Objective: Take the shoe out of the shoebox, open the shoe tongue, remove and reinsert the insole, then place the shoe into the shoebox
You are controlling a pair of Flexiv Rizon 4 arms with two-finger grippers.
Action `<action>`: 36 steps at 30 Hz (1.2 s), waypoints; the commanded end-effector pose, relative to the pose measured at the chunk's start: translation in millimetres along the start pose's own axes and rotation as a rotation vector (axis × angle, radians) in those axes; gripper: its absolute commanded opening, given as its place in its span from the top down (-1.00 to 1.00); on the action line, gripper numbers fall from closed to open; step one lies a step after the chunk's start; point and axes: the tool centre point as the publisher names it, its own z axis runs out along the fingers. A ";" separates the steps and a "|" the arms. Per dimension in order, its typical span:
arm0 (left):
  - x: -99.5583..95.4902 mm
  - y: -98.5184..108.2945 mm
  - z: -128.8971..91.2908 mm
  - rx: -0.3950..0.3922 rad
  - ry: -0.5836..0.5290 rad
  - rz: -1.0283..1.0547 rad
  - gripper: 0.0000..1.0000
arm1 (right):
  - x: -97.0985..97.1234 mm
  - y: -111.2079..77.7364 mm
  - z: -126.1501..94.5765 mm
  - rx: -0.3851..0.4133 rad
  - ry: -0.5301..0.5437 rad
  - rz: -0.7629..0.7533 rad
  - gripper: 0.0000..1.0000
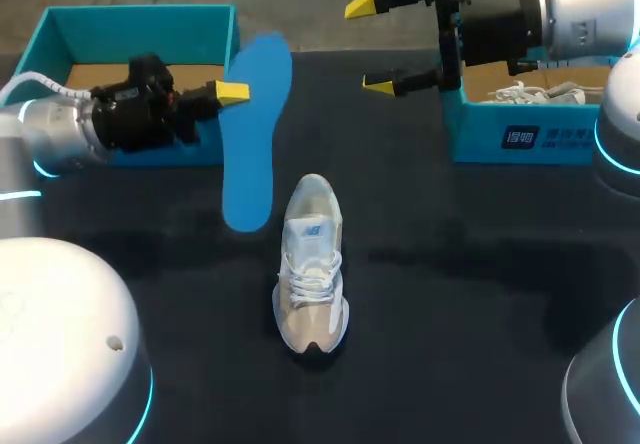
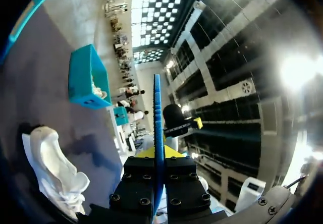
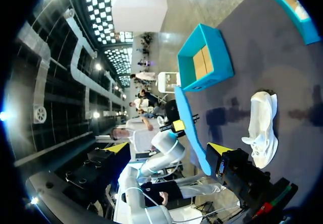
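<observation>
A beige and white shoe (image 1: pixel 312 264) stands on the black table, toe toward the front edge. My left gripper (image 1: pixel 230 92) is shut on a blue insole (image 1: pixel 255 134), held in the air over the table beside the left shoebox (image 1: pixel 140 24). The left wrist view shows the insole (image 2: pixel 158 118) edge-on between that gripper's (image 2: pixel 158 156) fingers, with the shoe (image 2: pixel 50 168) below it. My right gripper (image 1: pixel 372 44) is raised at the back right, open wide and holding nothing. In the right wrist view, the insole (image 3: pixel 189 128) and the shoe (image 3: pixel 262 128) lie ahead of the open gripper (image 3: pixel 167 148).
The open teal shoebox at the back left shows a brown cardboard floor. A second teal box (image 1: pixel 520 134) at the back right holds another white shoe (image 1: pixel 540 92). Both boxes also show in the wrist views (image 2: pixel 88 77) (image 3: pixel 204 57).
</observation>
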 end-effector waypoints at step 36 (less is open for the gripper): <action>-42.3 -6.1 -9.6 0.101 -0.060 -0.131 1.00 | 21.2 -14.2 7.4 -0.004 -0.238 -0.087 -1.00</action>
